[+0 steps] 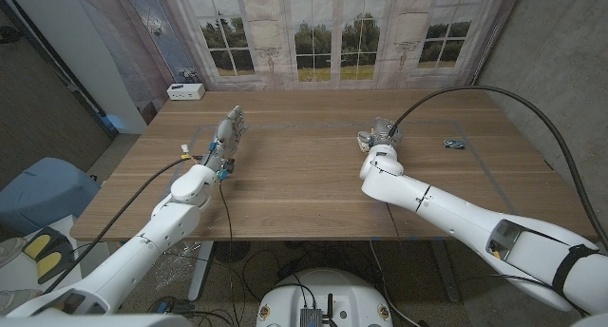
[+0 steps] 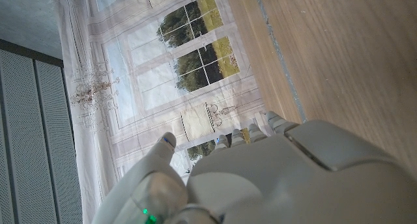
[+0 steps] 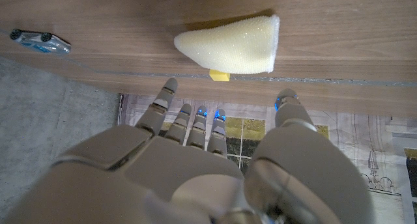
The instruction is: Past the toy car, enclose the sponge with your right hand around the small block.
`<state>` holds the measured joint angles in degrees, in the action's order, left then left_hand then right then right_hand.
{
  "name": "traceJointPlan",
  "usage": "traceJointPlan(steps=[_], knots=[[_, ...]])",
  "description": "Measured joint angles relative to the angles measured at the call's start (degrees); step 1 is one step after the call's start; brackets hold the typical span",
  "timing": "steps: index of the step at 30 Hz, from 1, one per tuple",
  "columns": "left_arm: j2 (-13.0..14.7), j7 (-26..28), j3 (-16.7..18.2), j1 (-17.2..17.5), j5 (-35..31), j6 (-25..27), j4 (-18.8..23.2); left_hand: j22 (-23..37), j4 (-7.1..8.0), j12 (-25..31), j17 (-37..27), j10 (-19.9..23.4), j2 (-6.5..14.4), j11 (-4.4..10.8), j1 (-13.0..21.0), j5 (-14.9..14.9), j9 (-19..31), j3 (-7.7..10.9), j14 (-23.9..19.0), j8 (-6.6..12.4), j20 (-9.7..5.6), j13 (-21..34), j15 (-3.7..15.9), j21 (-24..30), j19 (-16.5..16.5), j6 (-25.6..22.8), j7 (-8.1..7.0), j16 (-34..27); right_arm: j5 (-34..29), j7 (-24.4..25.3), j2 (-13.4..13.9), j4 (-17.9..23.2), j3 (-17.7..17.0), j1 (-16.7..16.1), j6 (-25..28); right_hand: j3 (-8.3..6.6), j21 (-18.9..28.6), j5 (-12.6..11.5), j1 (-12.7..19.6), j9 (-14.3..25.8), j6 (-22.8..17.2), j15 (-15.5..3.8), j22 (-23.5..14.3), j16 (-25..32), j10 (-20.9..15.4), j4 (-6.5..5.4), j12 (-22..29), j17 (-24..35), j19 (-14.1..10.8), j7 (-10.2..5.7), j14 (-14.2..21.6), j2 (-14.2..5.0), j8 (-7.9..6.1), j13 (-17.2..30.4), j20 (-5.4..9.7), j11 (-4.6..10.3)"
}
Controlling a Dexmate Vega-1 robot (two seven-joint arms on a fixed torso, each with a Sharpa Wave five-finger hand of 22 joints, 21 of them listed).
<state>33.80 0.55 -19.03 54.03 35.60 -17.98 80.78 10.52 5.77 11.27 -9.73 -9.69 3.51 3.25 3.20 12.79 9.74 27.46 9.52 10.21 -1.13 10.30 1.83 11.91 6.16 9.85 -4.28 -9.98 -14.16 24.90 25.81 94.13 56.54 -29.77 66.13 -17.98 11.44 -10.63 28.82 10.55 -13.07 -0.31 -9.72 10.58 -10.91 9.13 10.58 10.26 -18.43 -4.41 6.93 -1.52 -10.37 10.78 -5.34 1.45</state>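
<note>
Sponge [image 3: 234, 43], pale wedge, lies on wooden table [image 1: 304, 194] beneath right hand [image 3: 195, 165]; its long axis runs across the fingertips' line w/ rounded narrow end toward toy car [image 3: 40, 42], broad flat end away from it, and a small yellow block [image 3: 219, 75] peeks from under its far edge. Right hand's fingers are spread apart, holding nothing, above sponge, not touching. Left hand [image 1: 226, 137] stands raised over table's left part, fingers extended and loosely together, nothing in it; white box [image 1: 186, 91] at far left corner.
</note>
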Motion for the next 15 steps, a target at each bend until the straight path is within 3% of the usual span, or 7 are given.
traceJointPlan(steps=[15], knots=[[0.3,0.16,0.24,-0.04,0.01,0.33,-0.06,0.0,0.0,0.0,0.0,0.0,0.0,0.0,0.0,0.0,0.0,0.0,0.0,0.0,0.0,0.0,0.0,0.0,0.0,0.0,0.0,0.0,1.15,-0.11,-1.91,-4.24,2.14,2.17,1.72,0.36,0.01,-0.64,1.29,-0.01,1.01,-0.11,0.0,0.0,1.14,0.36,0.0,0.0,0.0,-0.39,-0.73,1.28,0.0,0.0,0.01,0.29]])
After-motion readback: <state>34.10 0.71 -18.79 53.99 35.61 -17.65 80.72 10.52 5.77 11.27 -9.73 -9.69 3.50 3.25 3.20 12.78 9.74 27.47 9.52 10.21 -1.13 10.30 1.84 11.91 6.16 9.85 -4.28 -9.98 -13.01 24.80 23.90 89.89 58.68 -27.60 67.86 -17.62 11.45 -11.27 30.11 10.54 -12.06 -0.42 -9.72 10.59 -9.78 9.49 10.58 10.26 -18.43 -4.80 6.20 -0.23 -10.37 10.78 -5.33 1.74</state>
